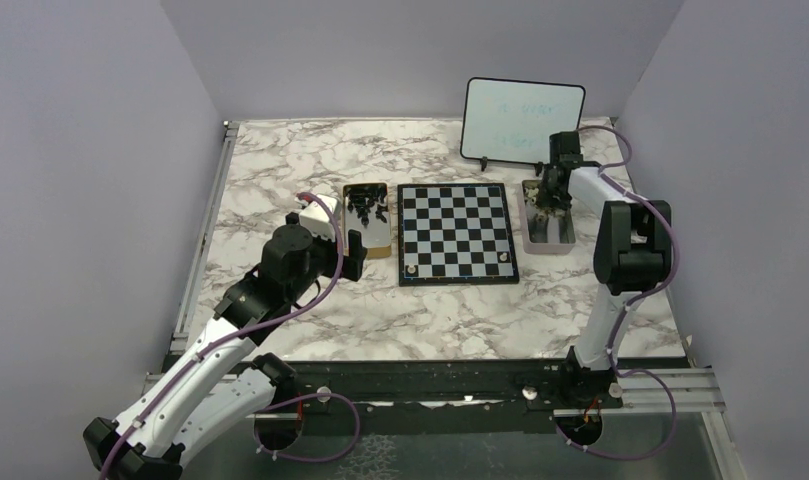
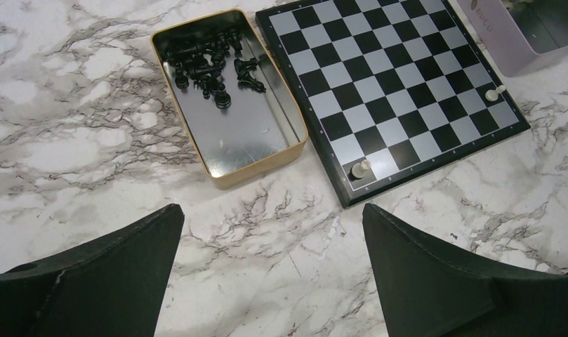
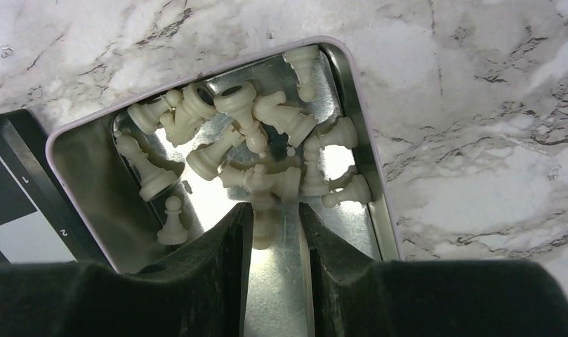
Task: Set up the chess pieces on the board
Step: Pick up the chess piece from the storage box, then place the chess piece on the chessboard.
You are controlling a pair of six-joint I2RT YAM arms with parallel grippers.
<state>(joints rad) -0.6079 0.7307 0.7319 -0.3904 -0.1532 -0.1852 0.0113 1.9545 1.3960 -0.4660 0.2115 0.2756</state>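
- My right gripper [image 3: 275, 209] is down in the lilac tin [image 3: 358, 105] near the far right corner of the marble table [image 1: 280, 170]. Its fingers are narrowed around one of the cream pieces [image 3: 267, 119]; I cannot tell if they pinch it.
- My left gripper [image 2: 272, 210] hangs spread wide and empty, towards the left edge.
- The pieces look light, hard, glossy and rounded, so likely to roll or slip. I'd grip one across the waist.
- The board [image 1: 457, 232], flat and checked, lies mid-table, with two pieces at its near corners.

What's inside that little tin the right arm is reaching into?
A jumble of cream-white chess pieces, most lying on their sides, on the tin's shiny floor. One sits between the right gripper's fingers. The gripper hides part of the tin's far end.
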